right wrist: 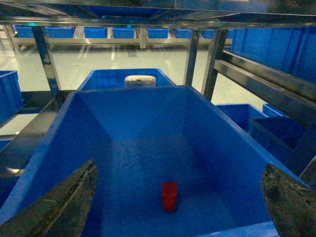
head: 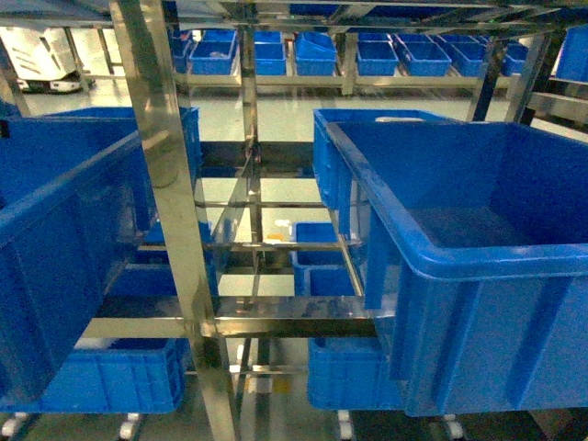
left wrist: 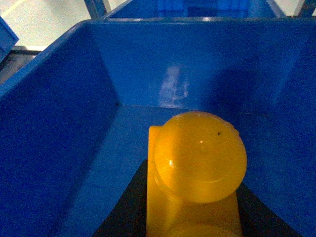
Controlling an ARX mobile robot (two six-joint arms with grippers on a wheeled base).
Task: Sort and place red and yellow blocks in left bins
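The left wrist view shows the orange-yellow block (left wrist: 197,163), its round stud facing the camera. My left gripper (left wrist: 193,207) is shut on it, dark jaws on either side, above the floor of a blue bin (left wrist: 59,128). In the right wrist view the red block (right wrist: 169,195) lies on the floor of another blue bin (right wrist: 148,113). My right gripper (right wrist: 177,205) hangs open over that bin's near rim, one finger (right wrist: 64,202) on each side, apart from the block. Neither gripper nor block shows in the head view.
A steel rack post (head: 175,211) stands between a large blue bin at left (head: 55,230) and one at right (head: 478,266). More blue bins sit on lower and far shelves (head: 312,55). A white object (right wrist: 140,80) rests in the bin behind the red block's bin.
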